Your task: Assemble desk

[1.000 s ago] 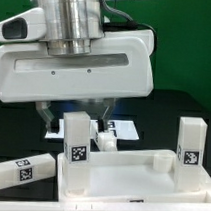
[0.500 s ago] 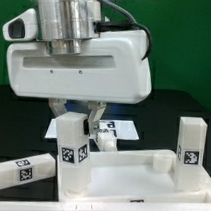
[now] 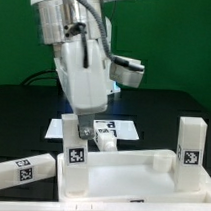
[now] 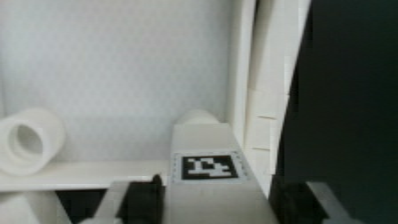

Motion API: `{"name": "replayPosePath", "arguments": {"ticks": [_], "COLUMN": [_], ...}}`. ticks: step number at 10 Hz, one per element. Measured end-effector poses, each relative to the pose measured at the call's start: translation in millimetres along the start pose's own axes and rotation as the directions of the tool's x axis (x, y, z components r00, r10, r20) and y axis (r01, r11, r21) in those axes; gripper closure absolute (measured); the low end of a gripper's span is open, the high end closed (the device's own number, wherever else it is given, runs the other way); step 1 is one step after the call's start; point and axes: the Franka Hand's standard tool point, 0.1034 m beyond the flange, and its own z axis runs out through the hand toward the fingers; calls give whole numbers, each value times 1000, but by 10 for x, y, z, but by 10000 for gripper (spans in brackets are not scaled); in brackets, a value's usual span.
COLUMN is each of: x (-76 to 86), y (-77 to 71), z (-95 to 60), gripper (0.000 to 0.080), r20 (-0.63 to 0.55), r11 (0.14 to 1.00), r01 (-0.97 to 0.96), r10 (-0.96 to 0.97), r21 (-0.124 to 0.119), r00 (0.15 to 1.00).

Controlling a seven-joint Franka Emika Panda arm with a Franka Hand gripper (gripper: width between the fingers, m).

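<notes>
Leg-fitting step: the end effector (image 3: pixel 81 122) straddles the upright leg (image 3: pixel 75 157) at the top's (image 3: pixel 125 181) corner; it pinches the leg. Next comes letting go of the leg and turning the hand back.

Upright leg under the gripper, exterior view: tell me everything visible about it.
The upright leg is a blocky, square-section white post, plastic by its look, with a black-and-white tag on its near face and another seen in the wrist view. It stands vertical on the desk top's corner at the exterior view's left. The gripper sits over its upper end, fingers either side, seemingly closed on it.
</notes>
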Motion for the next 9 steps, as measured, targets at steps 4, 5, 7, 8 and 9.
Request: {"name": "replayPosePath", "arguments": {"ticks": [4,5,7,8,9], "x": [40,52,57,61,68], "y": [38,46,101,100,81], "z": [47,37,49,50,29], "gripper": [214,214,154,154,151], "r20": [-2,-8,-13,-12,-12], "r11": [907,837,761,721,590], "r01": [421,547,649,693,807], "r10": [-421,-547,-649,-693,-808], "r21": [-16,-14,-17,-18,-41], "r00": [907,837,761,721,590]}}
